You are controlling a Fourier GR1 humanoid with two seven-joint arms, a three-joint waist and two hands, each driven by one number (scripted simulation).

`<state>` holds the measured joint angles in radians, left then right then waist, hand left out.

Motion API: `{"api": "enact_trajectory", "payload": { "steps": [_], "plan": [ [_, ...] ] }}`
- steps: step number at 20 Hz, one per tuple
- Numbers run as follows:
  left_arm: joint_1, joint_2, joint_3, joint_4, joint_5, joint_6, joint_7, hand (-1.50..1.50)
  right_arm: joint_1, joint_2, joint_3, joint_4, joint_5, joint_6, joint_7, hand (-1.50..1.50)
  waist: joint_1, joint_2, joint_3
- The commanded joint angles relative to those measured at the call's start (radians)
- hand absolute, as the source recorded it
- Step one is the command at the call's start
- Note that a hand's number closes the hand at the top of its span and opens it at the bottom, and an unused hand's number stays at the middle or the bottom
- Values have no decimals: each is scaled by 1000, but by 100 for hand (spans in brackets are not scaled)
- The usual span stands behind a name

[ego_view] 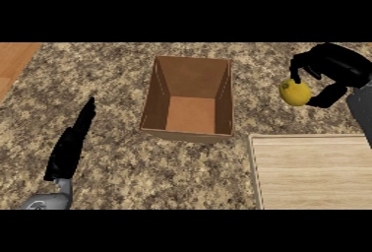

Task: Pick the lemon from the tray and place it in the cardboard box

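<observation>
The yellow lemon [295, 92] hangs above the counter at the right, to the right of the cardboard box [155, 93] and beyond the tray's far edge. My right hand [330, 66] is shut on it, fingers and thumb curled round its right side. The open brown box stands in the middle of the granite counter with nothing inside it. The light wooden tray [312, 172] lies at the lower right with a bare floor. At the left my left hand [71, 142] rests open, fingers straight and pointing away, well clear of the box.
A strip of wooden surface [13, 61] shows at the counter's far left corner. Speckled granite counter [145, 172] runs between my left hand, the box and the tray.
</observation>
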<state>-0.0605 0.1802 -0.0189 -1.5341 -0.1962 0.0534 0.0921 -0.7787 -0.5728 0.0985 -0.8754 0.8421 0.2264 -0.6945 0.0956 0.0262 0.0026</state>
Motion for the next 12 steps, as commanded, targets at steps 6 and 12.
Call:
{"api": "enact_trajectory", "payload": {
  "steps": [6, 12],
  "plan": [
    [28, 4, 10, -2, -3, 3, -9, 0, -231, 72, -121, 196, -241, 247, -257, 150, -39, -13, -2],
    [53, 42, 53, -33, 16, -13, 7, 0, -337, 144, -111, 188, -334, 335, -199, 150, -63, -24, -3]
  ]
}}
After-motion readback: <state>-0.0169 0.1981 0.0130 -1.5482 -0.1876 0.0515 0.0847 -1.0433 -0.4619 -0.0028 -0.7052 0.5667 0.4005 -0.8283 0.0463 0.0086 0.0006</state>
